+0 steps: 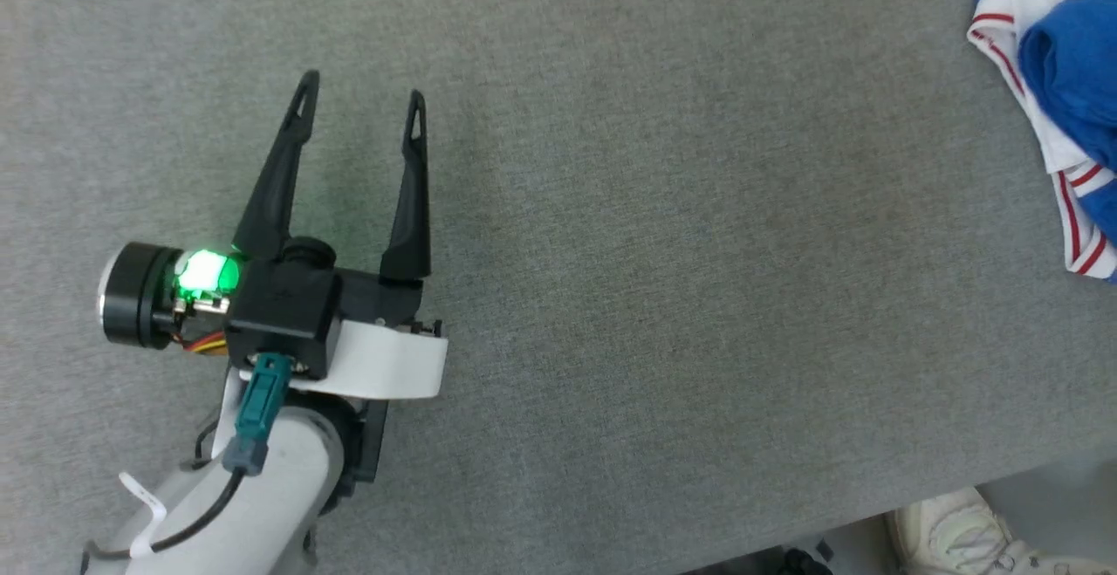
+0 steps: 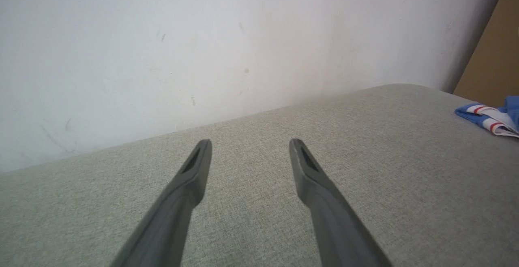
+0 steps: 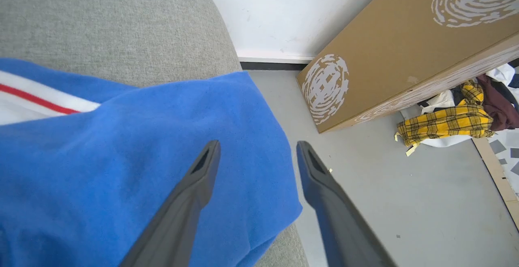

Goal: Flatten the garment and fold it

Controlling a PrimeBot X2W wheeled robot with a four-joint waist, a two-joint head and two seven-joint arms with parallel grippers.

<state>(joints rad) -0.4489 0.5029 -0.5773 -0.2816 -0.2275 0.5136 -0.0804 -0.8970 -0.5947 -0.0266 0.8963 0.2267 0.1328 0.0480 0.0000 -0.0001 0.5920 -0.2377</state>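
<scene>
The garment (image 1: 1069, 60), royal blue with white and red-striped trim, lies bunched at the far right edge of the grey table; it also shows small at the right in the left wrist view (image 2: 488, 117). My left gripper (image 1: 362, 99) hovers open over bare table, far left of the garment, nothing between its fingers (image 2: 194, 169). In the right wrist view my right gripper (image 3: 257, 149) stands open just above the blue cloth (image 3: 142, 161) at the table's corner, its jaws spread over the garment's edge and holding nothing.
Grey fabric-covered table (image 1: 654, 252) with a pale wall (image 2: 202, 36) behind it. Beside the table's corner lie a long cardboard box (image 3: 405, 44) and a heap of clothes with a yellow plaid piece (image 3: 450, 123) on the floor. A person's pale shoe (image 1: 960, 536) is by the table's near edge.
</scene>
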